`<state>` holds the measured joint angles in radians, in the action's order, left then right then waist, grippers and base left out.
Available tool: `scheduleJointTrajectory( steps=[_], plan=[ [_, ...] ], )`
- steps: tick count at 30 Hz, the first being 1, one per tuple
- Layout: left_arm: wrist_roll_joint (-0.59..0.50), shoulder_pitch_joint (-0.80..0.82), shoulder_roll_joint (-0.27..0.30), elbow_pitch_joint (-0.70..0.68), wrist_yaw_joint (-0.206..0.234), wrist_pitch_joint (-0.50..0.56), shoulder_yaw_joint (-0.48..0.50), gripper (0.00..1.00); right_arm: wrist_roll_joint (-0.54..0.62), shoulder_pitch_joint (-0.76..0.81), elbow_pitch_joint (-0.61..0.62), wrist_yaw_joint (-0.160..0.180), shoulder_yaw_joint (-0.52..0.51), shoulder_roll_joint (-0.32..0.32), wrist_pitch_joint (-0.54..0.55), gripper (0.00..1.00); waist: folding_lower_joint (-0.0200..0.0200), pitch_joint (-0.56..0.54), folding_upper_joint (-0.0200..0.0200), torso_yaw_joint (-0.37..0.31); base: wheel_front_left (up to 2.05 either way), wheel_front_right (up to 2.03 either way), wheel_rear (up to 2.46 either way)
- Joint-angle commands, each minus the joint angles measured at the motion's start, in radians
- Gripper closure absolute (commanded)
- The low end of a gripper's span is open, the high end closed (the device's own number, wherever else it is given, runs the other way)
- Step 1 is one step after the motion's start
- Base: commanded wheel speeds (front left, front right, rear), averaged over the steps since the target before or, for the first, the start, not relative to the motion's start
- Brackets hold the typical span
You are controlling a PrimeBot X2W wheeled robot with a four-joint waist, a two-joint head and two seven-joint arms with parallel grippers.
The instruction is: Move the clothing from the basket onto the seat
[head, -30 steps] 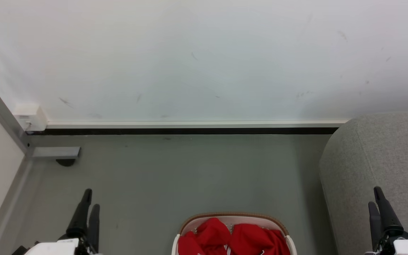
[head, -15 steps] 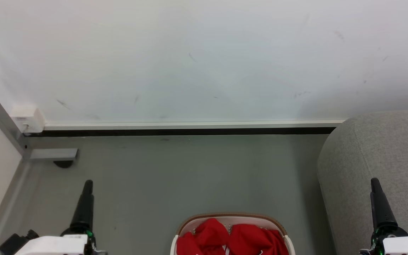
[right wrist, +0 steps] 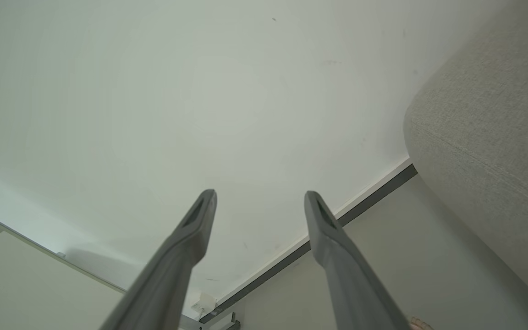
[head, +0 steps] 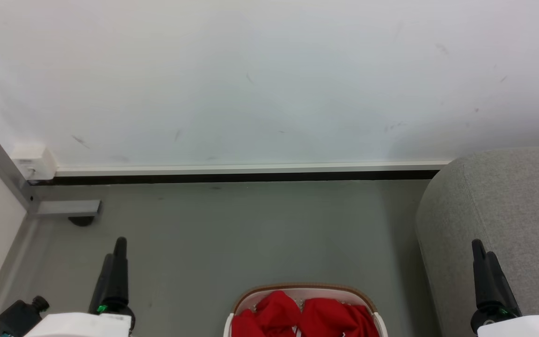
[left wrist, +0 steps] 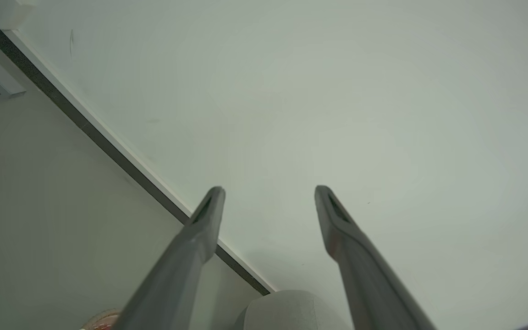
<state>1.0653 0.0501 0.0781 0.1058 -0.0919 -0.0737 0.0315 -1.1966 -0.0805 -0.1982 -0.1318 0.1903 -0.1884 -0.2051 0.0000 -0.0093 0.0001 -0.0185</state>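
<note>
Looking down from the head view, we've got the basket (head: pixel 304 286) on the grey floor (head: pixel 251 234) at bottom centre, its near half cut off by the lower edge. Tan rim curving round the far side, white wall under it, and inside, the clothing (head: pixel 307 318): bright red fabric, bunched in two humps against the far wall and filling the visible part of the basket, with a sliver of white trim showing between the humps. That's the load, all of it in the basket, nothing lying on the seat.

Over on the right stands the seat (head: pixel 508 201), big, grey and woven, with a rounded corner. It stands near the basket, with a strip of floor between them.

Left pincer (head: pixel 114 250) is low at the left, fingers pointing up the view, well apart from the basket. Its wrist view shows both fingers (left wrist: pixel 337 220) spread wide with nothing between them, aimed at the pale wall (head: pixel 269 79). Right pincer (head: pixel 481 249) is low at the right, in front of the seat's side. Its wrist view shows the same: fingers (right wrist: pixel 323 220) held wide, gripping nothing, with the seat's stitched seam off to the right.
</note>
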Motion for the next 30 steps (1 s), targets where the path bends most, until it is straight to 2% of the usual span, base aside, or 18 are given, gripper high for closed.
scheduleJointTrajectory(
  steps=[1, 12, 30],
  plan=[
    [-0.078, 0.001, 0.005, -0.018, -0.007, -0.012, 0.006, 0.00, 0.087, -0.018, -0.007, 0.001, -0.006, 0.000, -0.007, 0.00, 0.0000, -0.001, -0.0001, -0.001, 0.00, 0.00, 0.00],
    [-0.307, -0.011, 0.013, -0.014, -0.012, -0.042, -0.021, 0.00, 0.330, -0.023, -0.042, 0.001, -0.041, 0.022, -0.016, 0.00, 0.0000, -0.005, -0.0001, -0.005, 0.00, 0.00, 0.00],
    [-0.517, -0.016, 0.015, 0.026, -0.020, -0.088, -0.031, 0.00, 0.575, -0.022, -0.063, 0.001, -0.062, 0.057, -0.029, 0.00, 0.0000, -0.012, -0.0001, -0.012, 0.00, 0.00, 0.00]
  ],
)
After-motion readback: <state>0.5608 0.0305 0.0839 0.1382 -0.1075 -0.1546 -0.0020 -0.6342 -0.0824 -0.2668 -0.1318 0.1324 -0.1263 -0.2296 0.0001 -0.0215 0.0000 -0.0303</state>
